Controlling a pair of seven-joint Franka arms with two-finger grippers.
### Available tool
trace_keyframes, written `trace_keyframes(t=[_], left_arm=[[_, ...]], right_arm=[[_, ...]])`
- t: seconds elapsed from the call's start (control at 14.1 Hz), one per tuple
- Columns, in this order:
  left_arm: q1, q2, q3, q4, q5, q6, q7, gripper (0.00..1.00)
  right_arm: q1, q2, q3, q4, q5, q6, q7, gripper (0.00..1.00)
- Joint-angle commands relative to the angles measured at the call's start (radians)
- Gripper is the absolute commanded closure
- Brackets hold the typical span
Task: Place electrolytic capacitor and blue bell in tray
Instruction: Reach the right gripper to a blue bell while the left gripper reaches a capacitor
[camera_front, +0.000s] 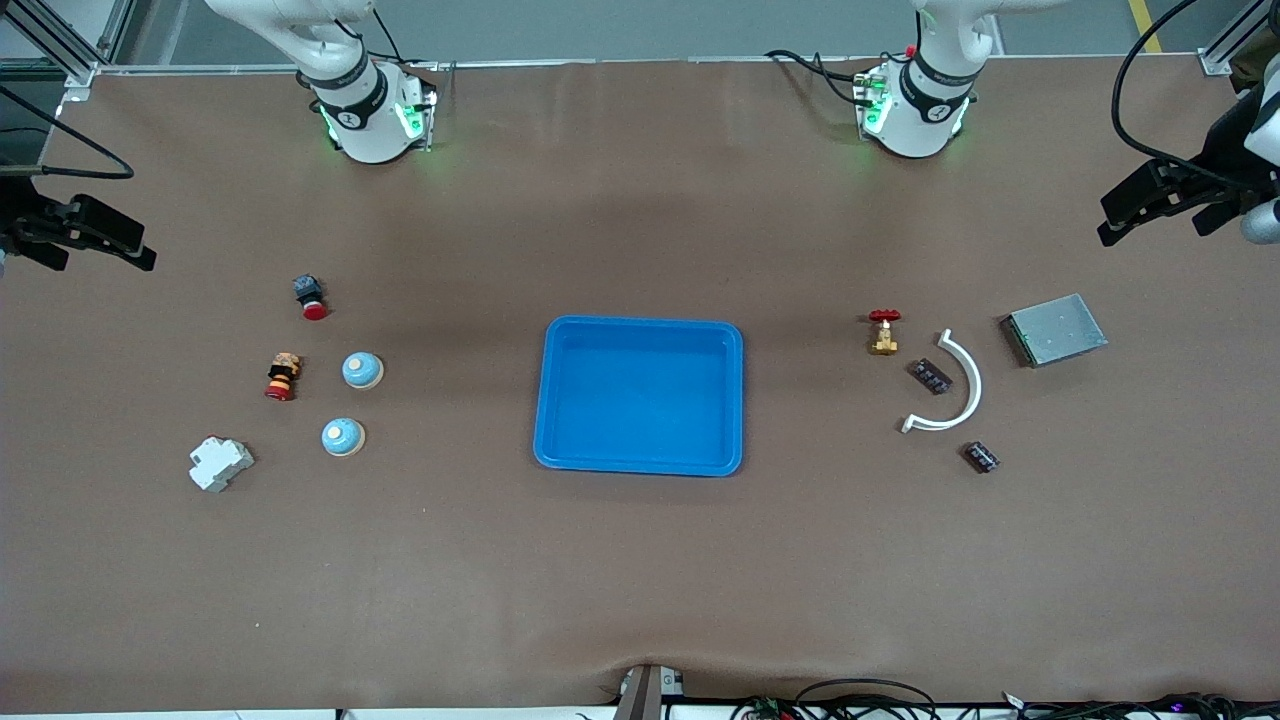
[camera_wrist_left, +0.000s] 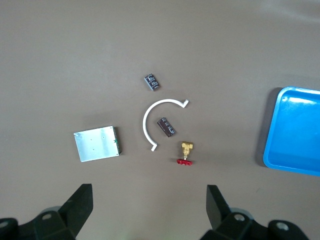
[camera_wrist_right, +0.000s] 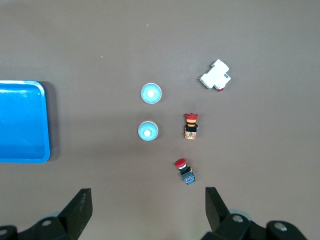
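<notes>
Nearest, the white block (camera_front: 221, 464) lies unused. Two bells (camera_front: 343, 437) and two capacitors (camera_front: 982, 457) flank the empty tray (camera_front: 640, 395) on the worktop; left hand (camera_wrist_left: 150, 210) and right hand (camera_wrist_right: 149, 210) wait released, high above.

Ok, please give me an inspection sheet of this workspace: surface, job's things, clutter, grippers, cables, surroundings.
Surface: brown table, covering smooth at the edge nearest the front camera.
Job's things: blue tray at the middle, nothing in it; two blue bells toward the right arm's end; two small dark capacitors toward the left arm's end.
Clutter: two red-capped buttons, white block, brass valve, white curved strip, grey metal box.
Grippers: left gripper and right gripper open, holding nothing, waiting high above their ends.
Cables: black cables at the table's edges.
Surroundings: metal frame at the corners.
</notes>
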Motion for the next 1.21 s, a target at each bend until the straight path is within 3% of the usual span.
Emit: trace_keyframes(t=[0.0, 0.5, 0.64, 0.78, 1.0, 1.14], left_arm=[[0.002, 0.013, 0.001, 0.025, -0.001, -0.019, 0.014, 0.00], [-0.001, 0.047, -0.002, -0.009, -0.004, -0.065, 0.014, 0.00], [0.000, 0.045, -0.007, -0.098, -0.001, -0.004, -0.001, 0.00], [0.005, 0.021, -0.004, -0.246, -0.001, 0.117, -0.002, 0.00], [0.000, -0.005, -0.007, -0.408, 0.001, 0.249, -0.110, 0.00], [0.002, -0.002, -0.045, -0.480, 0.001, 0.321, -0.214, 0.00]], right_arm=[[-0.001, -0.009, 0.005, -0.003, -0.034, 0.010, -0.005, 0.00], [0.007, -0.011, 0.009, -0.003, -0.046, 0.015, 0.001, 0.00], [0.010, -0.009, 0.006, -0.006, -0.040, 0.013, 0.009, 0.00], [0.010, -0.011, 0.006, -0.038, -0.037, 0.031, 0.038, 0.00], [0.019, -0.022, 0.009, -0.137, -0.037, 0.114, 0.070, 0.00], [0.029, -0.022, 0.012, -0.219, -0.037, 0.180, 0.107, 0.00]])
